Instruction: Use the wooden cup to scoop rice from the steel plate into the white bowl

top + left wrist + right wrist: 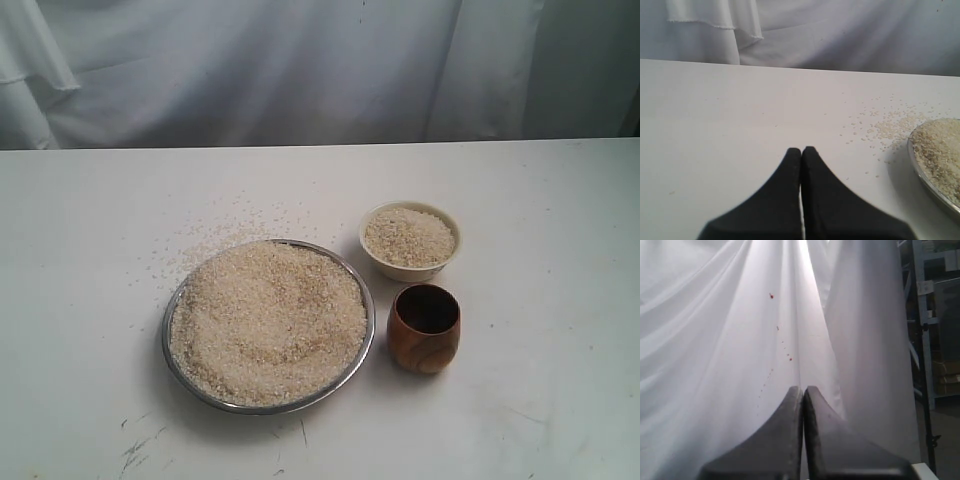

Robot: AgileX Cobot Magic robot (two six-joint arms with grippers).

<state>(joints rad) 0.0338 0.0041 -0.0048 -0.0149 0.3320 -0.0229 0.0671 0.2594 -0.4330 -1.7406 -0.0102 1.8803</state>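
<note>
White cloth (300, 70) hangs behind the white bench (90, 250). Pale beige rice (268, 320) is heaped in the wide shiny steel plate (166, 335). Beside it stand the small cream-white bowl (410, 271), filled with rice, and the reddish-brown wooden cup (424, 348). The left pincer (801, 150) and the right pincer (803, 389) are clenched, empty.

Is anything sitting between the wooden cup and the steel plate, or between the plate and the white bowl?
Nothing visible does. The wooden cup stands beside the steel plate, the white bowl just behind the cup, with only bare table between them. The spilled rice lies past the plate's far left.
</note>
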